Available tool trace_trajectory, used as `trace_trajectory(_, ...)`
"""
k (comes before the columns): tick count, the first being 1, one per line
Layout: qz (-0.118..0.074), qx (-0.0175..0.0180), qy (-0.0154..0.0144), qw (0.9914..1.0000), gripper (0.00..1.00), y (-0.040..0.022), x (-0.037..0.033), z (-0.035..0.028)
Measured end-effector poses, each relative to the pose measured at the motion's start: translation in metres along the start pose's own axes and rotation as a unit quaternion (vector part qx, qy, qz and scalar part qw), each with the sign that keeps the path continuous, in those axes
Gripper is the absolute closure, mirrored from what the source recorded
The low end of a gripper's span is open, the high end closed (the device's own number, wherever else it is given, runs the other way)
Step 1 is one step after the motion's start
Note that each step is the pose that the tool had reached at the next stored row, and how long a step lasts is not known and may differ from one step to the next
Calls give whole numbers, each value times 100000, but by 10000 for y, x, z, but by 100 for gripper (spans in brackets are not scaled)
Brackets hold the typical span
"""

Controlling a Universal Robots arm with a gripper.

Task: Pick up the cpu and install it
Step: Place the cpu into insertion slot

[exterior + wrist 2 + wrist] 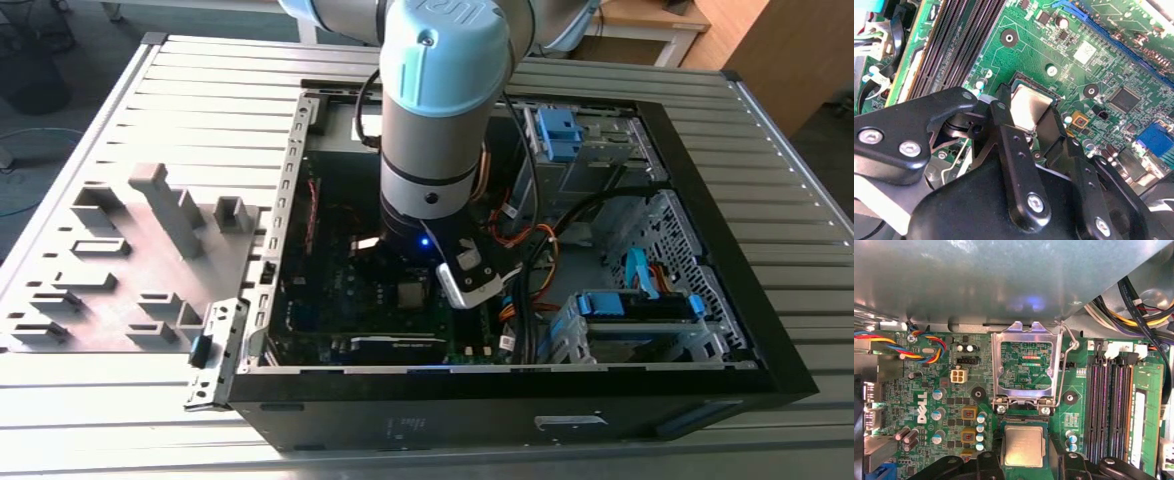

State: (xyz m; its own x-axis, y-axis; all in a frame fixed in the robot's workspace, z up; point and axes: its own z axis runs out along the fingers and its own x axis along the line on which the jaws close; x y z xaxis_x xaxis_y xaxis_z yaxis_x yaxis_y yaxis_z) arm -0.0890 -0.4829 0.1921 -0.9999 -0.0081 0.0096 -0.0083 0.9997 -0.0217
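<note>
- Case (754, 300): lies open, with the arm (434, 120) reaching inside. Loose cables (514, 225) hang near the wrist, and a sideways shift could snag them.
- Board (1076, 420): memory slots (1109, 410) stand near the socket (1029, 81). A tilted approach might knock them.
- Frame (995, 365): raised, with its lever (1060, 365) unlatched beside it. If it dropped forward it would strike the chip.
- Socket: its contacts are hidden beneath the chip. Skewed or rotated seating would probably bend them.
- Cpu (1024, 445): lies flat at the socket, silver top up. Whether it is fully seated cannot be told.
- Gripper (1029, 112): clamped on two opposite edges of the cpu. Excess downward force, or the chip clinging to one finger on release, could shift it off register.
</note>
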Motion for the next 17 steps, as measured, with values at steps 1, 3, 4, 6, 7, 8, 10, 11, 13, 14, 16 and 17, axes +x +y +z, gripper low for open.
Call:
trace_trajectory(1, 0, -4, 0, 100000, 53, 0, 0, 0)
trace_trajectory(3, 0, -8, -5, 100000, 53, 0, 0, 1)
trace_trajectory(4, 0, -6, -2, 100000, 53, 0, 0, 1)
trace_trajectory(6, -2, -8, -4, 100000, 53, 0, 0, 1)
trace_trajectory(7, -7, -7, -21, 100000, 53, 0, -1, 2)
trace_trajectory(8, -7, -3, -13, 100000, 55, 0, -1, 1)
trace_trajectory(10, -7, -6, -2, 100000, 57, 0, -1, 2)
trace_trajectory(11, -5, -6, -3, 100000, 57, 0, -1, 2)
trace_trajectory(13, -1, -8, -4, 100000, 57, 0, 0, 2)
trace_trajectory(14, -1, -9, -2, 100000, 57, 0, 0, 2)
trace_trajectory(16, -1, -12, -6, 100000, 57, 1, 0, 0)
trace_trajectory(17, 4, -29, -13, 100000, 57, 1, -1, -5)
